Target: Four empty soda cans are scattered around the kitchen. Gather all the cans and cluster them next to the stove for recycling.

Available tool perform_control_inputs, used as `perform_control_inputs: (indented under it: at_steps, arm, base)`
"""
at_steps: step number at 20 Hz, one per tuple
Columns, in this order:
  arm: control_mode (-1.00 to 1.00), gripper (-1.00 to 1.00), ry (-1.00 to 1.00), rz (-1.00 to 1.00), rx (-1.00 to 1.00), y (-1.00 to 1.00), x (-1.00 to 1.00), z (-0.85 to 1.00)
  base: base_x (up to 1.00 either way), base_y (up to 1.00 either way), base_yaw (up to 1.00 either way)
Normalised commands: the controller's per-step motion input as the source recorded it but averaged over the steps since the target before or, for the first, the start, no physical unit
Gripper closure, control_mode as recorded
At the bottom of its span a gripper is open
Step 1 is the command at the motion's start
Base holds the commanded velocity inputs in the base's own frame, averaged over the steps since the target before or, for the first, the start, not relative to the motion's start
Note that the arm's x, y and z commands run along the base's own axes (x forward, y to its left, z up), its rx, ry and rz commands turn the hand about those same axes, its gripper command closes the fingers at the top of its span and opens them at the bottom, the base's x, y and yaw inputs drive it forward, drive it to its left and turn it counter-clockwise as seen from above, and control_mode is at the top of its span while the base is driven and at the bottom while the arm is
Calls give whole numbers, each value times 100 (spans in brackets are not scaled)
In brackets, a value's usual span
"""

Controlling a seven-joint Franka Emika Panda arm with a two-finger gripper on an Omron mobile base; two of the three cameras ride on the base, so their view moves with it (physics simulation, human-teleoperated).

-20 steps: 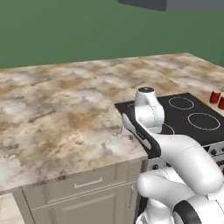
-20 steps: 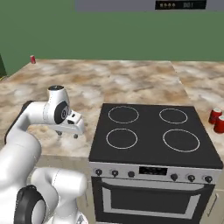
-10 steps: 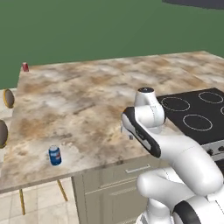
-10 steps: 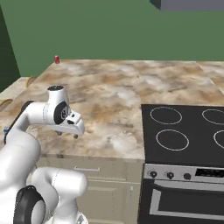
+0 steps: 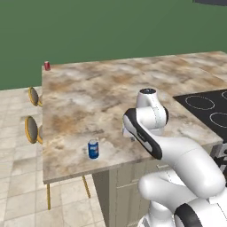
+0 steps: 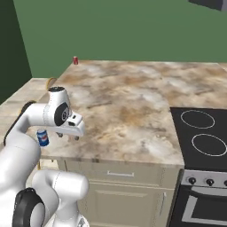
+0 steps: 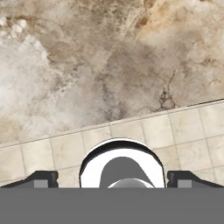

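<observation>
One red soda can point(image 5: 46, 65) stands at the far left corner of the marble counter point(image 5: 102, 97), also seen as the soda can point(image 6: 75, 60) from the right. My gripper point(image 6: 68, 135) hangs open and empty over the counter's near edge, pointing down, far from that can. In the hand view the gripper point(image 7: 113, 177) has its fingertips point(image 7: 41, 177) wide apart, over marble and floor tiles. The stove point(image 6: 201, 133) lies to my right, its black cooktop point(image 5: 208, 108) partly cut off by the frame edge.
A blue can point(image 5: 93, 149) stands near the counter's front left edge, just left of my hand, also the blue can point(image 6: 43, 137). Round stools point(image 5: 32, 127) sit along the counter's left side over tiled floor. A green wall backs the counter.
The base has driven left: the stove slid toward the right edge, the red cans beside it left the picture, and the far red can and blue can came in. The arm's pose is unchanged.
</observation>
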Motion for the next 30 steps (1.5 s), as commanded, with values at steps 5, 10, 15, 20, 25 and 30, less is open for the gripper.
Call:
perform_control_inputs:
  at_steps: [5, 10, 15, 20, 25, 30]
  arm:
    - [100, -100, 0, 0, 0, 0, 0, 0]
    - [100, -100, 0, 0, 0, 0, 0, 0]
    - [100, -100, 0, 0, 0, 0, 0, 0]
    - [100, -100, 0, 0, 0, 0, 0, 0]
    - [100, -100, 0, 0, 0, 0, 0, 0]
    - [100, -100, 0, 0, 0, 0, 0, 0]
  base:
    - [12, 33, 11]
    - [24, 19, 6]
    - [17, 43, -1]
    - [24, 41, -2]
    - [31, 36, -4]
    - [36, 32, -4]
